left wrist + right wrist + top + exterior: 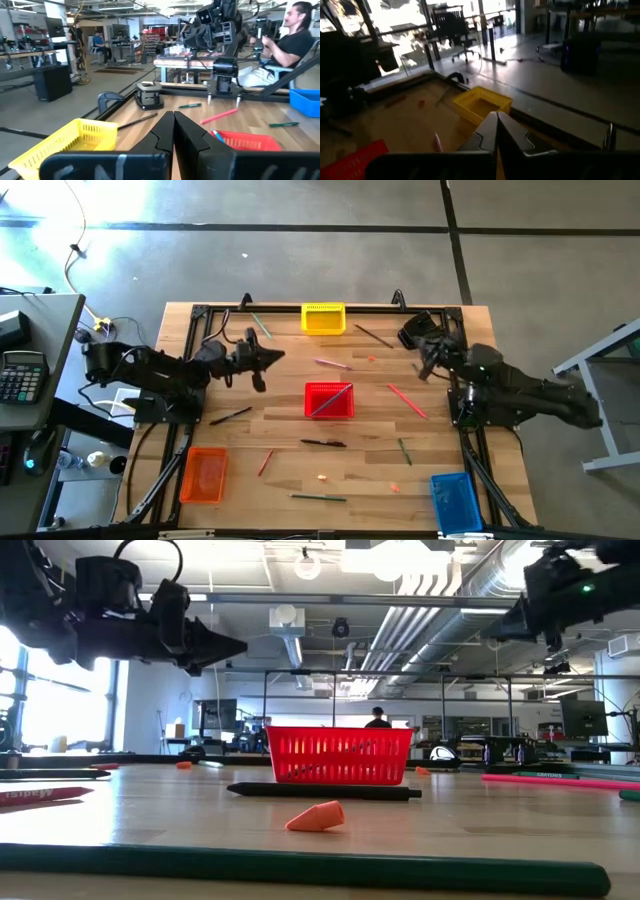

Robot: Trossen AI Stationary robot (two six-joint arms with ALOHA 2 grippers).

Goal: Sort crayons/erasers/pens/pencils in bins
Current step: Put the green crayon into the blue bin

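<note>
High view landmark: we take the red bin (pixel 329 400) in the middle of the table (pixel 440 430) as our reference for every place below.
Left gripper: we see the left gripper (pixel 277 356) hanging above the wood up and to the left of the red bin, fingers clenched, nothing between them.
Right gripper: we see the right gripper (pixel 408 336) farther off, up and to the right of the red bin, fingers pressed together and empty too.
Nearest loose thing: a pink pencil (pixel 333 364) lies just above the red bin, between the bin and the yellow bin (pixel 323 318).
Long axis: the pink pencil runs nearly left to right across the table, tilted a little.
Direction from tool: it lies to the right of the left gripper and slightly nearer the red bin.
Nearer arm: we judge the left one closer; the right one is well apart from it.
Other candidates: a black pen (pixel 323 443) lies just below the red bin, also near left-to-right; another black pen (pixel 230 416) lies to the bin's left.
What the move calls for: we judge the fingers must part first, then straddle the pencil across its thin width.
</note>
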